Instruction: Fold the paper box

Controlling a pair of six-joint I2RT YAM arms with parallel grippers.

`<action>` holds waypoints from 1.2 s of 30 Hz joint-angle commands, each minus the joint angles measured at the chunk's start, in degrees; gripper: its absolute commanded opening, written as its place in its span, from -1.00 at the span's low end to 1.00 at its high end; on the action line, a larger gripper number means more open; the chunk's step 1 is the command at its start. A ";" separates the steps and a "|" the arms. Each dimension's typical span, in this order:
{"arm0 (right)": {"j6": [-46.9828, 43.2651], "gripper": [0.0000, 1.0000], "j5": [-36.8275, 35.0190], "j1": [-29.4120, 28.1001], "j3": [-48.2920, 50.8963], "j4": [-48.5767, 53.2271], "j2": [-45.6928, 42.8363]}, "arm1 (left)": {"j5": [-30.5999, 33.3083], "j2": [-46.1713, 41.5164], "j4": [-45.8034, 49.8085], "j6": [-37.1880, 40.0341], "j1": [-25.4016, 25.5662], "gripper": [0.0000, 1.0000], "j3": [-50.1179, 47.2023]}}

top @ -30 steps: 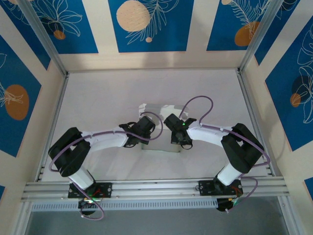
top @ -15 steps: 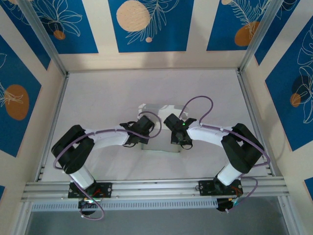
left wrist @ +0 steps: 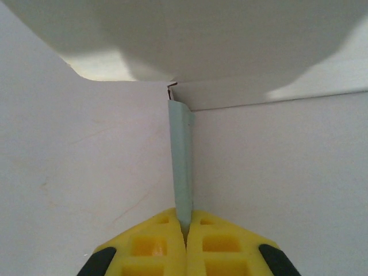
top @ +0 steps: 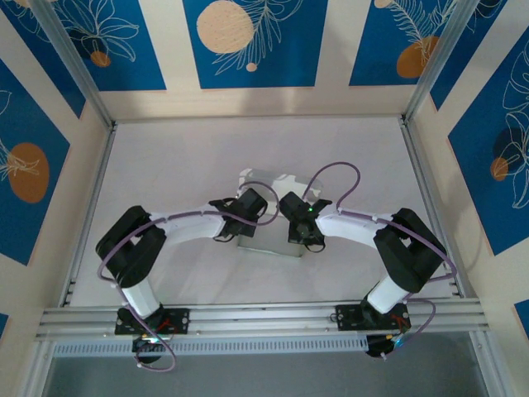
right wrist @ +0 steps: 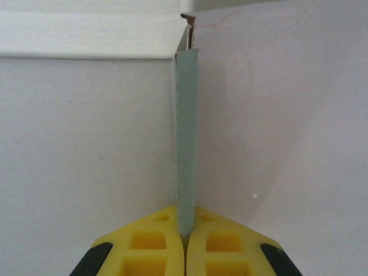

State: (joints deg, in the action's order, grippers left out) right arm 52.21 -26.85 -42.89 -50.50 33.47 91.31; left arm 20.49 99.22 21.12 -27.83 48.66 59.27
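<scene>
Card: pale grey-green paper box (top: pixel 269 248), lying mid-table (top: pixel 165 165) between my two arms.
Left gripper (left wrist: pixel 185 230): yellow pads (left wrist: pixel 155 247) pressed together on a thin upright flap (left wrist: pixel 181 167).
Right gripper (right wrist: pixel 184 230): likewise pinching an edge-on flap (right wrist: pixel 187 132).
Risk: I judge the card could tear at its nicked corner or crease off-line if my arms pull unevenly. Such thin stock might also slip free.
</scene>
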 commanded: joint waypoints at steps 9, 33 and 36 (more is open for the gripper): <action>1.71 -1.00 0.66 -1.48 -3.65 1.41 1.83 | 8.15 7.80 8.25 -1.15 6.09 -1.00 7.85; 4.87 -1.00 5.18 -0.98 -2.17 -2.53 -0.43 | 4.69 11.34 4.09 -14.59 7.94 -1.00 6.71; 4.84 -1.00 5.41 -0.79 -1.98 -2.64 -0.17 | 4.18 12.28 4.42 -15.12 7.94 -1.00 6.91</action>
State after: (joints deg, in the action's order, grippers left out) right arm 56.05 -26.26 -41.60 -51.31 35.97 91.94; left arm 24.51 106.89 25.15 -39.44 50.72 66.54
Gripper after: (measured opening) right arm 0.080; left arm 0.044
